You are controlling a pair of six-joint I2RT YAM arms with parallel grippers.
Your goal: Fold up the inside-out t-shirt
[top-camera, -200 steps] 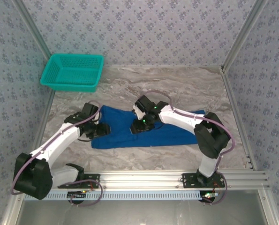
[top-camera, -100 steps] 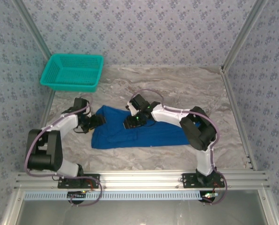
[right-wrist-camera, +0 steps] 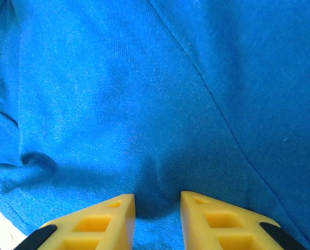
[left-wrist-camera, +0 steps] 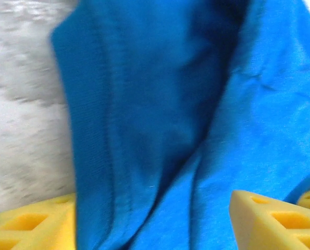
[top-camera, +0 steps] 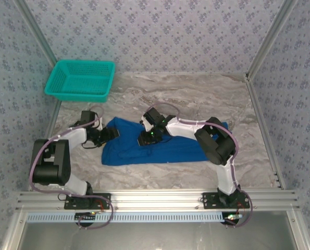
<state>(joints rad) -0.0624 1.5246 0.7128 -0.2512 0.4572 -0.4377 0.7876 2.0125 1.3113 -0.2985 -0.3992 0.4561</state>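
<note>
The marbled table [top-camera: 196, 94] holds the shirt [top-camera: 170, 148], spread flat in the middle. Your left gripper [left-wrist-camera: 153, 208] stands wide at the shirt's left edge, with the hem lying loose between its fingers. Your right gripper [right-wrist-camera: 157, 200] is narrow, its tips pressed on the cloth, which puckers in the gap, but you cannot tell whether it is pinched.

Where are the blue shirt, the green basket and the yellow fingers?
blue t-shirt [top-camera: 165, 151]: top view, middle of the cloth.
teal basket [top-camera: 76, 94]: top view, its near wall.
right fingers [right-wrist-camera: 222, 224]: right wrist view, both yellow fingers.
</note>
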